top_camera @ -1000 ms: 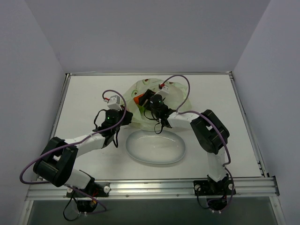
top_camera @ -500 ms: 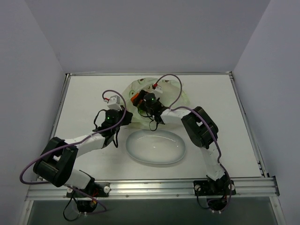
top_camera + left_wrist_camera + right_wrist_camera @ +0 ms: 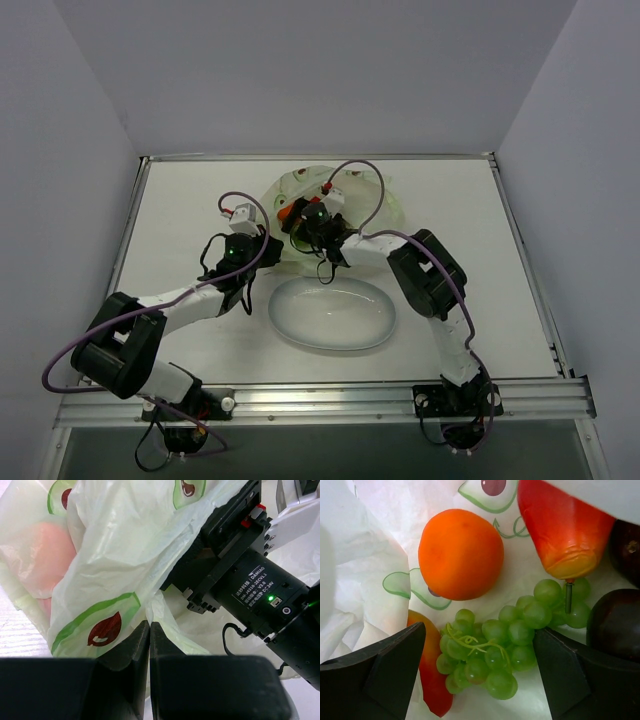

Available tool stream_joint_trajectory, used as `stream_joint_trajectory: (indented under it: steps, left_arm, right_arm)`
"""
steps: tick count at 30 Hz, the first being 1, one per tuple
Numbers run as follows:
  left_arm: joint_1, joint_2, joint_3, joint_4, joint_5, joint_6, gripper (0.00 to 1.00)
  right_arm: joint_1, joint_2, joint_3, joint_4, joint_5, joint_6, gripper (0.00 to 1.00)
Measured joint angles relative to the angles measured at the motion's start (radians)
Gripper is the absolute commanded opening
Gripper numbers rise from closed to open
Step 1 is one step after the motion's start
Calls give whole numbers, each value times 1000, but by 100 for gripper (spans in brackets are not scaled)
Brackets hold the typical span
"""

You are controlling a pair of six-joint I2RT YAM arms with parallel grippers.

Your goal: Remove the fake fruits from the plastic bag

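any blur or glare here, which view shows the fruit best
Right wrist: grape bunch and orange crisp with soft highlights, right fingers dark and soft. Left wrist: plastic bag bright, shut left fingers nearly black. Top external: evenly lit, bag contents too small.

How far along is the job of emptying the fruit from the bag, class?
Done: nothing; no fruit on the plate. In hand: the left gripper pinches the edge of the plastic bag, the open right gripper straddles the grape bunch inside. Left: every fruit, such as the orange.

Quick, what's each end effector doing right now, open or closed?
Left end effector: closed, pinching the plastic bag.
Right end effector: open, poised around the green grape bunch, not gripping it.
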Motion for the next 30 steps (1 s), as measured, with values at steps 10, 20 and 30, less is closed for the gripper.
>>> stream_joint_trajectory:
  steps: [10,20,30]
  left_arm:
    - [0,0,0,0,0,0,2]
    - [4,0,0,0,0,0,2]
    - [4,48,7,-9,57,34,2]
  right_arm:
    - [-13,24,25,-11,-50,13,8]
    - [-78,-8,-126,200,-91,12,0]
    - [-103,-301,-327,266,-80,-51,0]
